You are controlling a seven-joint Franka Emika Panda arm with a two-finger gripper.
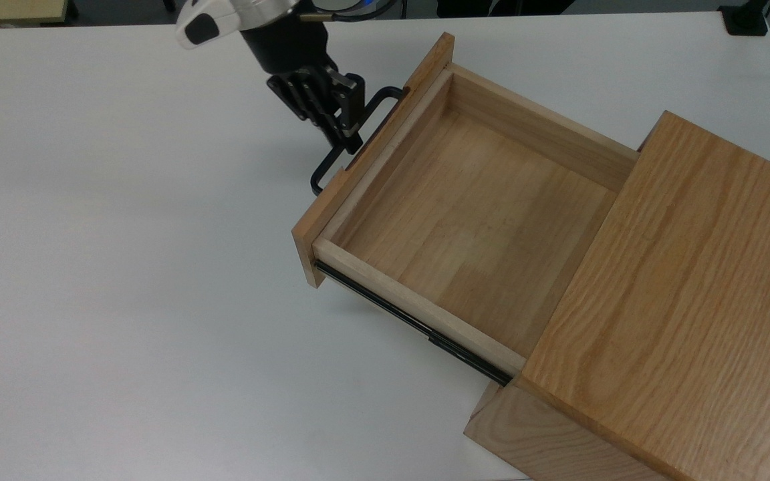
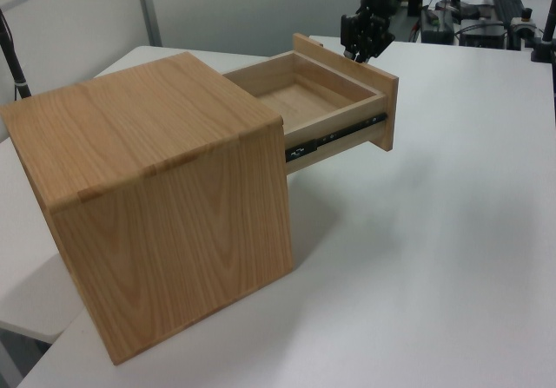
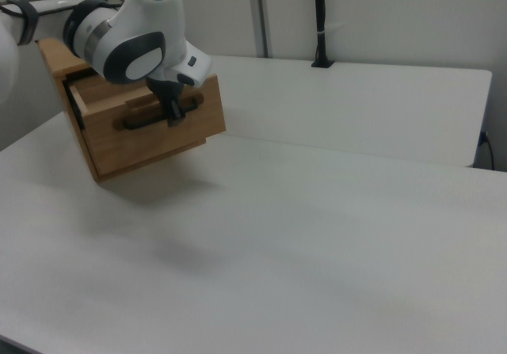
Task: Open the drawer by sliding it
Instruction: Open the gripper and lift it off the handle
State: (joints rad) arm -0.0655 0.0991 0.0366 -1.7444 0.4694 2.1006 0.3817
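The light oak drawer (image 1: 465, 220) stands pulled far out of its casing (image 1: 679, 287), its inside bare and a black side rail showing under its near wall. My gripper (image 1: 350, 137) is opening at the thin black handle (image 1: 321, 175) at the flat front panel, on the top view's upper left. In the left view the gripper (image 2: 363, 48) sits just beyond the drawer (image 2: 347, 101) front. From the right view, the gripper (image 3: 173, 116) hangs down over the front panel (image 3: 182, 136), at the handle (image 3: 139, 119).
The white table (image 1: 124, 267) spreads wide on the top view's left and front. A black clamp base (image 1: 746, 20) sits at the far right corner. A black pole (image 3: 319, 21) rises at the table's far edge in the right view.
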